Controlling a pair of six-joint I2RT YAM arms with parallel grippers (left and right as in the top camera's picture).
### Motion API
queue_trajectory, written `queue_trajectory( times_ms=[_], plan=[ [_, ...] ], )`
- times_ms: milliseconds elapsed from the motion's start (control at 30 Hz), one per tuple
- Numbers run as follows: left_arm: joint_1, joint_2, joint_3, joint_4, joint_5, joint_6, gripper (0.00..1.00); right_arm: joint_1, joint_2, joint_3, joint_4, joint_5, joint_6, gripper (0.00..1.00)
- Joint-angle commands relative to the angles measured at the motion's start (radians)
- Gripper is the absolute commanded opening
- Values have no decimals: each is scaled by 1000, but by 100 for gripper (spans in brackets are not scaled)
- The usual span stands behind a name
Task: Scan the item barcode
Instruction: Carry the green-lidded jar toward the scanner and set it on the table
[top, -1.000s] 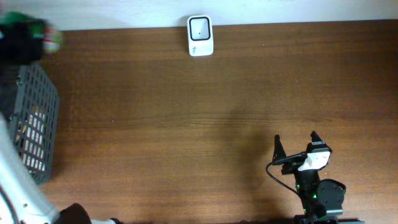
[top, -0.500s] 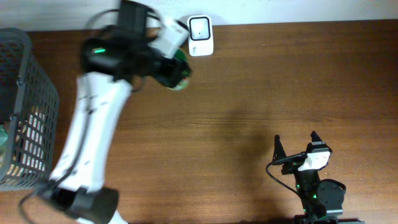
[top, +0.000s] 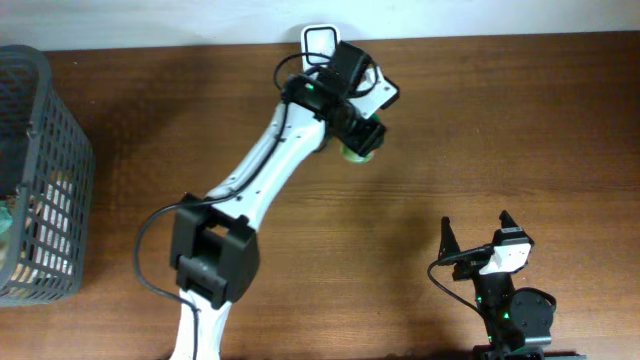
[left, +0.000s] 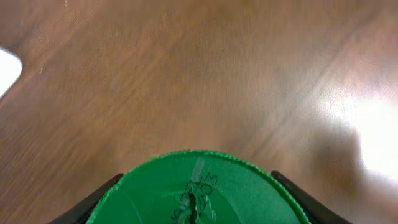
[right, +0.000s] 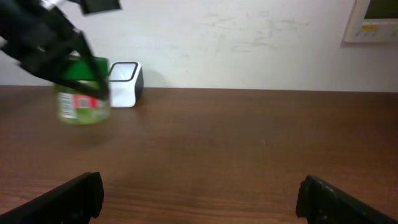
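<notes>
The item is a jar with a green lid and a green and red label. My left gripper is shut on it, one black finger on each side of the lid. It hangs over the table just in front of and to the right of the white barcode scanner, which stands at the table's back edge. In the overhead view only a green sliver of the jar shows under the gripper. My right gripper rests open near the front right, nothing between its fingers.
A dark grey wire basket with items inside stands at the left edge. A white wall runs behind the table's back edge, with a panel on it at upper right.
My left arm has swung from the basket at the far left across to the scanner, carrying the jar, and now sits slightly right of it. The right arm has not moved.
</notes>
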Motion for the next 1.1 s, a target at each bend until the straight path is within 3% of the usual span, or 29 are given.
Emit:
queue_trajectory(
  times_ms=[0, 133, 467, 567, 633, 833, 1067],
  plan=[
    [-21, 60, 9, 90, 1, -129, 61, 6, -7, -7, -2, 5, 4, 98],
    [-37, 129, 9, 142, 1, -220, 63, 6, -7, -7, -2, 5, 4, 98],
    [-113, 237, 9, 265, -108, -225, 63, 6, -7, -7, -2, 5, 4, 98],
    [-132, 237, 9, 272, -107, -225, 75, 6, -7, -7, -2, 5, 4, 98],
    [-137, 237, 9, 263, -107, -225, 99, 6, -7, -7, -2, 5, 4, 98],
    [-125, 208, 11, 241, -104, -225, 99, 6, -7, -7, -2, 5, 4, 98],
    [-68, 40, 11, 242, -103, -225, 99, 6, -7, -7, -2, 5, 4, 98]
  ],
)
